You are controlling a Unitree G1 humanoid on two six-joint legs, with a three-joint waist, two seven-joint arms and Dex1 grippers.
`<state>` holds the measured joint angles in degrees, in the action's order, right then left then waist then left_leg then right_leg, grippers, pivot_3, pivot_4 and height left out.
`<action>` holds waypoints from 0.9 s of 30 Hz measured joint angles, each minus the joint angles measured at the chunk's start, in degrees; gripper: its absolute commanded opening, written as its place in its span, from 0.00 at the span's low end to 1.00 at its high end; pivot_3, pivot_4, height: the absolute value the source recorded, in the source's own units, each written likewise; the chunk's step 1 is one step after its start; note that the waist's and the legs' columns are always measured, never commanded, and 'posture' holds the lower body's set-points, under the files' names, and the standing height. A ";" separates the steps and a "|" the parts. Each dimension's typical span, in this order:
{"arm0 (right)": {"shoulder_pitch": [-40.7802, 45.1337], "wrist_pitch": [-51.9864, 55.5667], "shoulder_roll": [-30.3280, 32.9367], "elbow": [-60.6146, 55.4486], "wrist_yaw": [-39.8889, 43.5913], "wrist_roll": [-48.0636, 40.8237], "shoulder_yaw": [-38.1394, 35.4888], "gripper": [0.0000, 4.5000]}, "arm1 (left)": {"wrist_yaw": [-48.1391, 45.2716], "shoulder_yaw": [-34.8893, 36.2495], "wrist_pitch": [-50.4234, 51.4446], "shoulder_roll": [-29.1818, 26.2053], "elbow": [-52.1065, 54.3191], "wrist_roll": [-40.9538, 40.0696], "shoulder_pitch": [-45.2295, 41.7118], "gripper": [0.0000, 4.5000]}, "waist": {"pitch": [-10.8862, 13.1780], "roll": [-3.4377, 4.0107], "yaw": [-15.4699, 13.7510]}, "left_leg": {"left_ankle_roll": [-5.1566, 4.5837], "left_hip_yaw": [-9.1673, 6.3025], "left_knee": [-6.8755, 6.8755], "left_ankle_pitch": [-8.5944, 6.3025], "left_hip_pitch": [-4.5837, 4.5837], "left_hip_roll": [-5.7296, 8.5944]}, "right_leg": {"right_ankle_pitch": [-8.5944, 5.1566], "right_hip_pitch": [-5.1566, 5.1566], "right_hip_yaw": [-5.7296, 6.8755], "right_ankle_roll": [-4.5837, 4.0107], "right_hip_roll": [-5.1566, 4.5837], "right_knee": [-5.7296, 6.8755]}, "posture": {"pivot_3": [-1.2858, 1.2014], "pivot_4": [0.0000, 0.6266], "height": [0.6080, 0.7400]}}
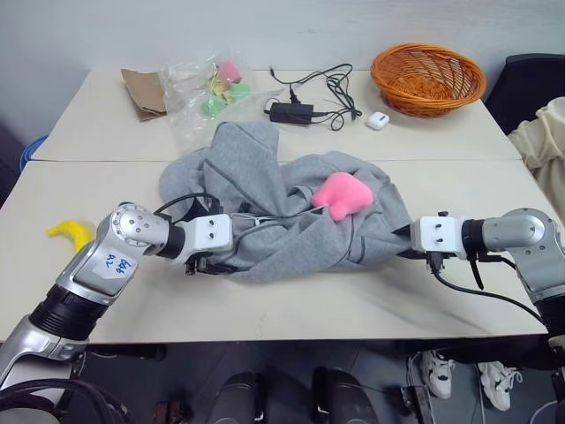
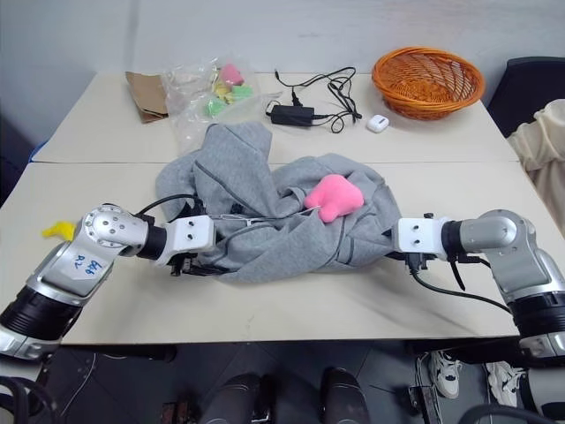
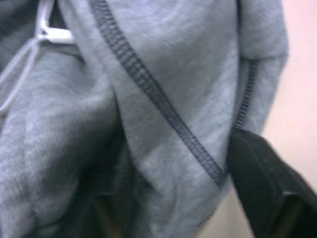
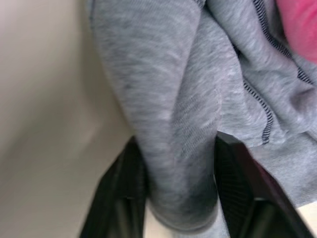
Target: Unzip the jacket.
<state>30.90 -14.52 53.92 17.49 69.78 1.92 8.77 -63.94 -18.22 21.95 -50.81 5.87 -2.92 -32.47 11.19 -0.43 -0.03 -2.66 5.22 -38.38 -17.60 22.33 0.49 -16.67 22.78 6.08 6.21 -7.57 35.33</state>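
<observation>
Lying crumpled mid-table toward front edge: light grey fleece hooded jacket (image 1: 274, 208), pink heart-shaped plush (image 1: 342, 196) on top. Head views: left gripper (image 1: 205, 262) at jacket's left hem, right gripper (image 1: 415, 251) at right hem, fingers buried in cloth. Right wrist view: black fingers (image 4: 237, 181) closing on grey fold. Left wrist view: fabric bunched between fingers (image 3: 257, 171), dark seam, white drawcord; grip still closing on jacket. Orange wicker basket (image 1: 428, 78) near table's far right corner.

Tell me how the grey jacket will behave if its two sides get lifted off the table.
The jacket lies crumpled in soft folds, so it will probably sag and drape, not hold shape. Fabric bunches between the right end effector fingers, suggesting it compresses easily and could slip. The pink toy resting on top would likely slide or tumble off.
</observation>
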 measured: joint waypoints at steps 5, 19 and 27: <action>-2.90 -0.03 2.60 -1.78 2.92 -2.28 -0.56 0.00 | -4.07 0.24 -3.29 -3.51 0.56 -0.10 2.70 0.04 | 0.00 0.00 -0.07 | 0.00 -0.01 0.00 -0.01 0.00 -0.01 | 0.00 0.00 0.01 0.00 -0.04 -0.02 | 0.52 0.24 1.00; -27.54 8.06 15.26 -22.33 7.67 -15.24 -14.32 0.00 | -10.73 2.84 -12.88 -12.91 0.85 0.28 8.85 0.01 | 0.04 0.09 -0.04 | -0.01 0.01 0.02 -0.15 -0.17 -0.11 | 0.00 -0.16 -0.05 -0.01 -0.07 -0.11 | 0.52 0.24 1.00; -29.07 13.93 15.99 -23.89 7.18 -15.79 -16.19 0.40 | -10.16 4.48 -9.81 -10.80 1.22 -0.04 9.20 0.37 | 0.05 0.10 -0.67 | -0.08 0.01 -0.17 -0.23 -0.14 -0.11 | 0.00 -0.18 -0.06 0.00 -0.07 -0.05 | 0.52 0.24 1.00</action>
<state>1.83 -0.59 69.90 -6.39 76.95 -13.86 -7.41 -74.10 -13.73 12.14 -61.61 7.09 -2.95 -23.26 11.23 -0.33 -0.69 -2.74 5.23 -38.55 -17.83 22.19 0.38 -16.67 22.60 6.02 6.21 -7.63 35.28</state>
